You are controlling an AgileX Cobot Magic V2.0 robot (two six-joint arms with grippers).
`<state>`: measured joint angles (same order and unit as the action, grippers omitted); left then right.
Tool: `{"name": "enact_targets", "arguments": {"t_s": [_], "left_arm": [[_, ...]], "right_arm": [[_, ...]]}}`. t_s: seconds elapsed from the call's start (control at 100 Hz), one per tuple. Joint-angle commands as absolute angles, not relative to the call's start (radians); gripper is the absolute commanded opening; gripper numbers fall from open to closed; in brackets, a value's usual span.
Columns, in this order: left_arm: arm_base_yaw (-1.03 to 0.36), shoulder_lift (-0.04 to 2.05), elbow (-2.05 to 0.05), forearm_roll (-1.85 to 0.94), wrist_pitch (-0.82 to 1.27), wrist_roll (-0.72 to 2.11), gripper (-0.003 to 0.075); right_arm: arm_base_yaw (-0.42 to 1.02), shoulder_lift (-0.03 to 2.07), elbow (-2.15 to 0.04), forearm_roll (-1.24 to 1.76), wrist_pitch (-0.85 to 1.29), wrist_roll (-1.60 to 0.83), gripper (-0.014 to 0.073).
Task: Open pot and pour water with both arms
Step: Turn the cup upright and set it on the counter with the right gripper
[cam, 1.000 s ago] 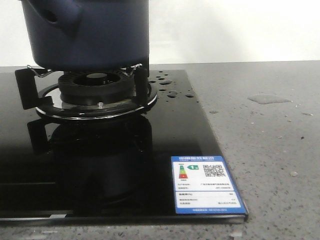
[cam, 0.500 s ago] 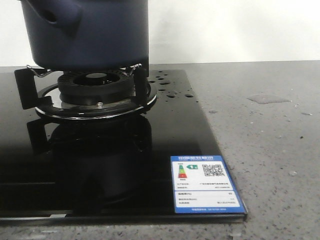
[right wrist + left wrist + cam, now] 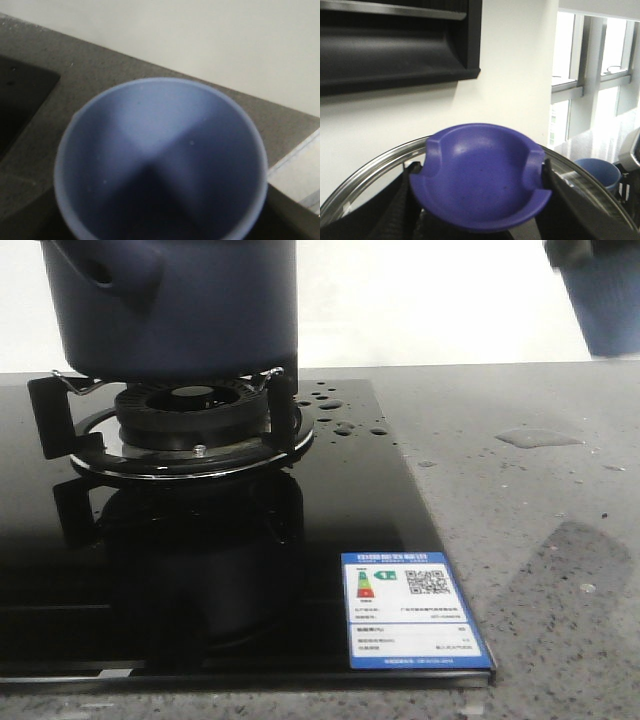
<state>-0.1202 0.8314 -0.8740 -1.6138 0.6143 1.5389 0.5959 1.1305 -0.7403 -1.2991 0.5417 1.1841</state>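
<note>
We see the matte navy pot (image 3: 175, 305), straight-sided with a tubular stub, sitting on the black burner grate (image 3: 185, 425) of a glossy glass hob (image 3: 330, 500) set in the speckled grey worktop (image 3: 530, 530). Our left tool's black fingers (image 3: 555, 192) clamp a rounded purple-blue lid knob (image 3: 480, 182). A smooth pale-blue cup (image 3: 160, 160) fills the right wrist view; that tool's grip we cannot tell.
</note>
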Motion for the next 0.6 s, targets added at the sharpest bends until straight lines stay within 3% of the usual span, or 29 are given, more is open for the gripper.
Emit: {"name": "enact_targets", "arguments": {"t_s": [0.0,0.18,0.48,0.59], "left_arm": [[-0.133,0.821,-0.884,-1.681,0.634,1.529,0.0375],[-0.133,0.821,-0.868,-1.683,0.673,1.529,0.0375],[-0.133,0.821,-0.868,-1.689,0.691,1.529,0.0375],[-0.133,0.821,-0.868,-1.689,0.715,1.529,0.0375]], "right_arm": [[0.589,1.066,-0.670,-1.476,0.505,1.364,0.0226],[0.589,1.050,-0.538,-1.804,0.553,1.782,0.0226],[0.589,1.126,-0.528,-1.833,0.717,1.810,0.0226],[0.589,1.155,-0.528,-1.833,0.700,1.930,0.0226]]}}
